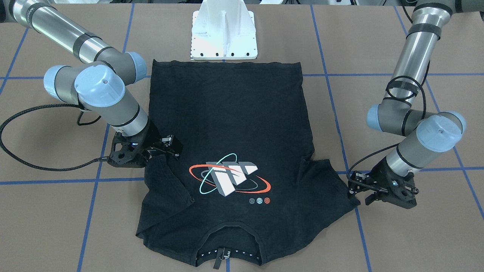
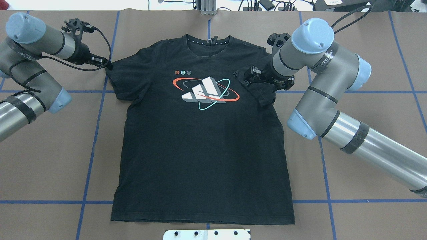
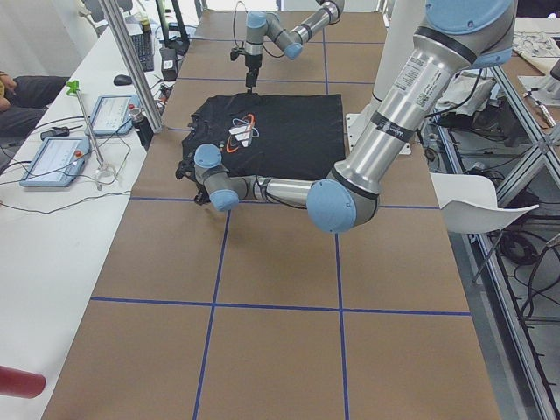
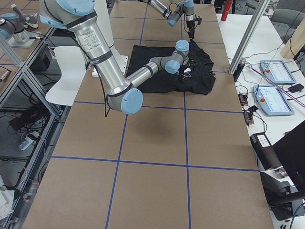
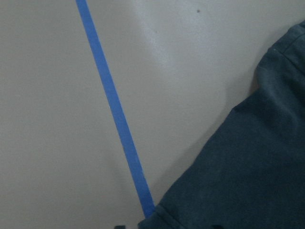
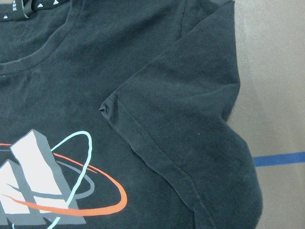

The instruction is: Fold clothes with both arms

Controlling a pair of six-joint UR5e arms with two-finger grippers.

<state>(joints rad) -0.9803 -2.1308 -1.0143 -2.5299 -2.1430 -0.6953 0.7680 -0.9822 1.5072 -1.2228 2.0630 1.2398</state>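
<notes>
Brown paper covered the table [image 2: 50,160], crossed by blue tape lines [image 2: 90,146], and on it one black T-shirt [image 2: 200,150] lay flat, chest side up, between the left arm [image 2: 16,111] and the right arm [image 2: 333,110]. Its collar [image 2: 208,40] pointed away from the robot and its hem lay just beside the white mounting base [image 1: 224,34]. On the chest I counted one orbit graphic [image 2: 206,90] and three small dots [image 2: 183,72]. Of the two sleeves, the left sleeve [image 2: 121,80] lay spread outward, while the right sleeve [image 2: 258,93] was turned inward over the chest. The right gripper [image 2: 251,74] stood at the edge of this turned sleeve; its fingers were dark against dark cloth, and I could not tell whether they pinched it or stood apart. The left gripper [image 1: 360,193] hung just beside the tip of the left sleeve with its fingers spread, holding nothing. In the left wrist view only two dark finger ends showed, cut off by the bottom edge. On the white side bench [image 3: 44,262] I counted two control panels [image 3: 52,162]. One red object [image 3: 17,382] was cut off at the corner of the left side view, and I could not identify it.
</notes>
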